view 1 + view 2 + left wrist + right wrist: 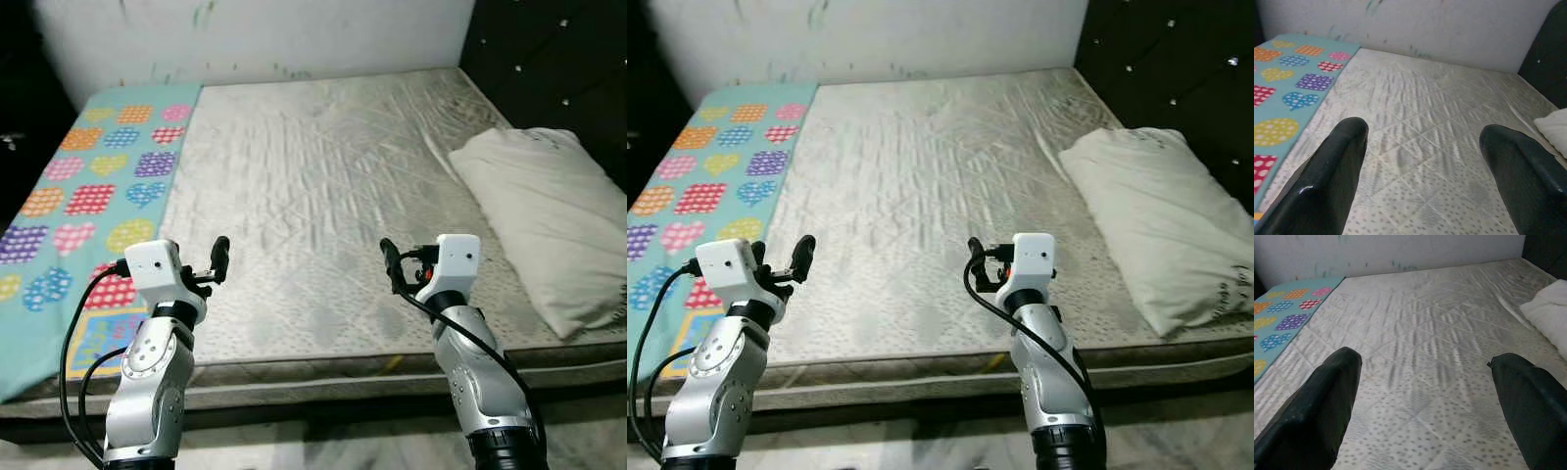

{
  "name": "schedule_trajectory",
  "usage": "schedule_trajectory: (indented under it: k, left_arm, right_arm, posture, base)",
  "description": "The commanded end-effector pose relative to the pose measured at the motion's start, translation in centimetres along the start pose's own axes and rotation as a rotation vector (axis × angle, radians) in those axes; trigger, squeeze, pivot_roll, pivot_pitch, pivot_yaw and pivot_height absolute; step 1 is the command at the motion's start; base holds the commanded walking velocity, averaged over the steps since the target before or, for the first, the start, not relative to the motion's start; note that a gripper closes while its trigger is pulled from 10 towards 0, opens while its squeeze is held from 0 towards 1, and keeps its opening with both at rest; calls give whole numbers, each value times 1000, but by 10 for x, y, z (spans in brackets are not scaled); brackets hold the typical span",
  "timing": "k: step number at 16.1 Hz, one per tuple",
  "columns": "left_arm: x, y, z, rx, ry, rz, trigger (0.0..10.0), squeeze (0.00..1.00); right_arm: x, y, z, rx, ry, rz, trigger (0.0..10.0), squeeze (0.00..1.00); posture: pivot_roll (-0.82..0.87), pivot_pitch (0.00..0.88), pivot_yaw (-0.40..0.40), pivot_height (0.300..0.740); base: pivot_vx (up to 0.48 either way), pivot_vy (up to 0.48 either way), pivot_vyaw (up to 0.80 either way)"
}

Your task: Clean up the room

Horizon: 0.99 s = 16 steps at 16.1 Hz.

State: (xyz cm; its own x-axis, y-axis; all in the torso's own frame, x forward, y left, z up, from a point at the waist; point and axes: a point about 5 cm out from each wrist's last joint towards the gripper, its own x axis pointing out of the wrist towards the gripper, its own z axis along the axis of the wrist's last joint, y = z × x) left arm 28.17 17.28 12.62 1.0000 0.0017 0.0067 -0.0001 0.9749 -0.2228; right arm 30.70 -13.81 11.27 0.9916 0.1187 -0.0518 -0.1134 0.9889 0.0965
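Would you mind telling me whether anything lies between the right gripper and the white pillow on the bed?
Nothing visible does. The right gripper hovers open over the near edge of the mattress, and the pillow lies to its right, with bare quilted surface between them. The left gripper is open too.

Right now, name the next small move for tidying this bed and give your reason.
Probably reach the left gripper toward the patterned blanket. It lies along the robot's left side of the mattress, nearest that arm, and its fingers are open with nothing held. The right gripper, also open, hovers over bare mattress, short of the pillow.
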Motion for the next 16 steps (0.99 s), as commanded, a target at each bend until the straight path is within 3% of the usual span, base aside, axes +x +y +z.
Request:
schedule_trajectory:
  k: [1, 6, 11, 14, 16]
  left_arm:
    - [0, 4, 3, 9, -5, 17, 10000, 0]
    - [1, 4, 4, 11, -14, 22, 10000, 0]
    - [-3, 1, 9, -11, -49, -35, 10000, 0]
    - [-5, -1, 8, -13, -46, -49, 10000, 0]
    - [-5, 0, 7, -10, -43, -51, 10000, 0]
  right_arm:
    - [1, 7, 5, 4, -20, 21, 10000, 0]
    - [3, 6, 5, -6, -21, 27, 10000, 0]
    - [6, 8, 7, -22, -27, 45, 10000, 0]
    - [5, 9, 8, -24, -34, 47, 10000, 0]
    - [1, 6, 15, -13, -98, 38, 10000, 0]
  posture:
    - [-141, 93, 54, 740]
    - [-141, 86, 55, 740]
    - [-139, 92, 51, 740]
    - [-142, 103, 56, 740]
    - [-142, 105, 58, 740]
  base:
    - [0, 480, 0]
    - [0, 454, 0]
    - [0, 0, 0]
    - [315, 0, 0]
    - [364, 0, 0]
